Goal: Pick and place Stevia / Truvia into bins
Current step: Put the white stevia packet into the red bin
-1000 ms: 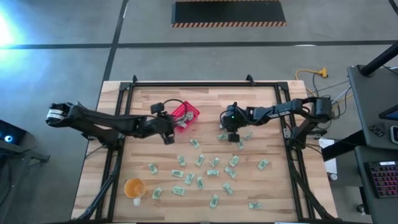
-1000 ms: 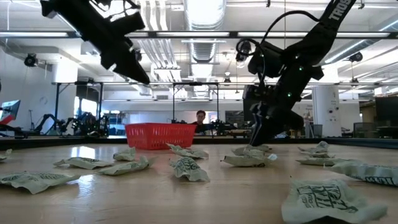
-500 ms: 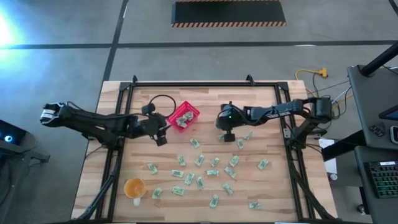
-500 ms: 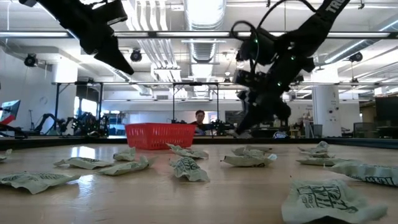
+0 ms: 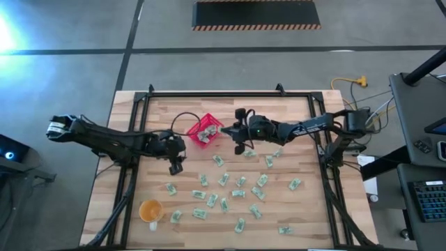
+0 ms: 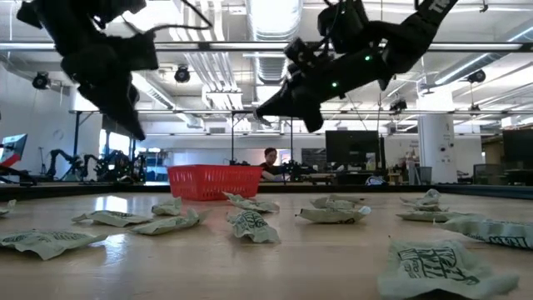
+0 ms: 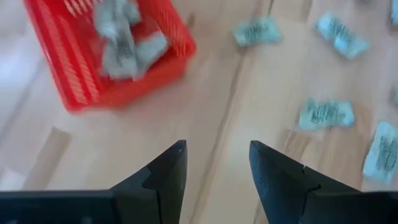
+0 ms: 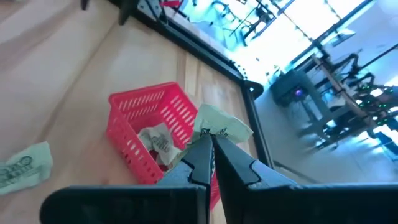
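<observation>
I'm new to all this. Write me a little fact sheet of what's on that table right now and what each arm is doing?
Table: wooden top
Basket: red basket, a few packets already inside
Loose packets: scattered packets across the table
Cup: orange cup near the front left corner
Right gripper: shut on a packet, raised beside the basket
Left gripper: open, empty, over bare wood near the basket

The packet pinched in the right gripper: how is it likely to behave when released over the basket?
The packet looks crumpled and thin, so probably floppy and light. Pinched by one edge in the right gripper, it may flutter rather than drop straight. The red basket has low walls, so it could miss.
</observation>
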